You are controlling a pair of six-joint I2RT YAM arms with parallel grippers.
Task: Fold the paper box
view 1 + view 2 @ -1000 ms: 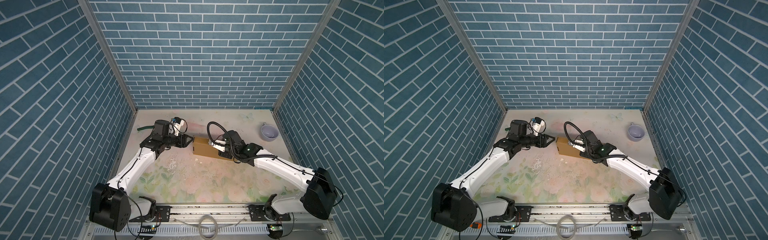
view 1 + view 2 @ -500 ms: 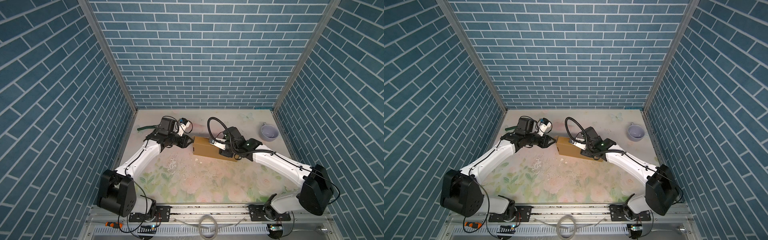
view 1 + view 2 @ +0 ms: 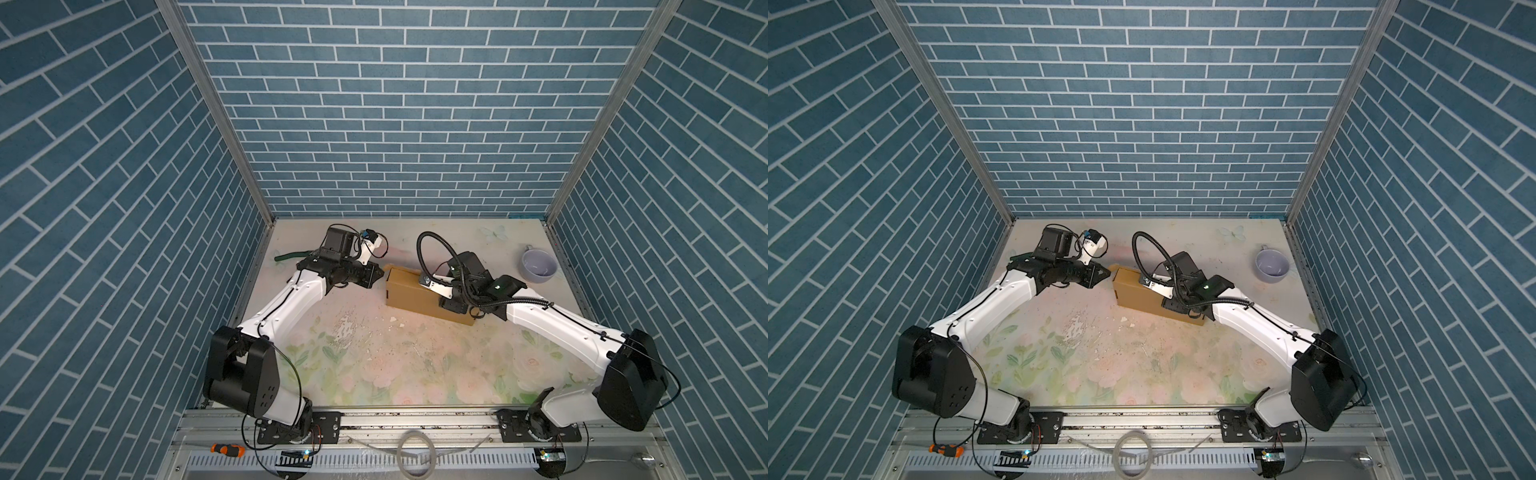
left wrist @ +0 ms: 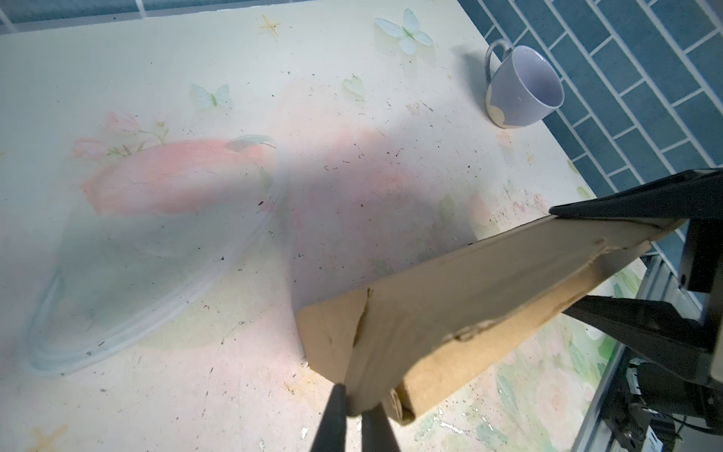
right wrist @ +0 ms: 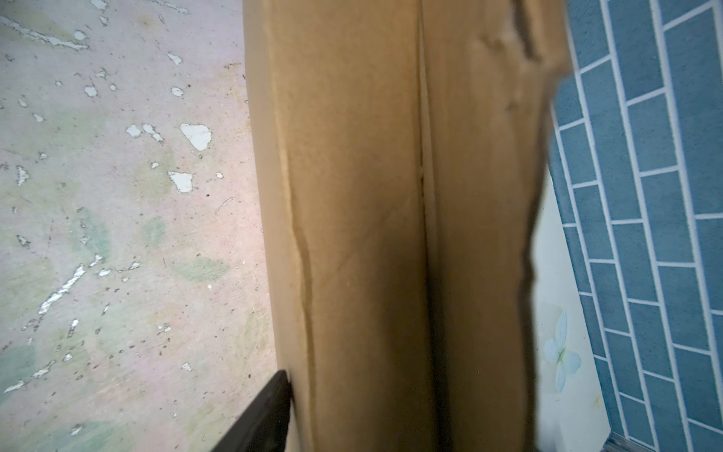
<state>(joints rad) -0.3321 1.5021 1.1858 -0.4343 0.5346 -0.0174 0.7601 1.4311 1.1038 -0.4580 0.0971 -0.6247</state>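
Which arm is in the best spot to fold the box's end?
Probably left: the left hand pinches the paper box by its end flap; the right hand straddles its other end.

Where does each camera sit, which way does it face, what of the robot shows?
Top views: high above the arm bases, looking down on the table; left arm and right arm whole.
Left wrist: facing along the paper box toward the mug; left gripper pinches its corner, right gripper straddles the far end.
Right wrist: close over the box, looking along it; one jaw shows.
Shared: every view shows the box.
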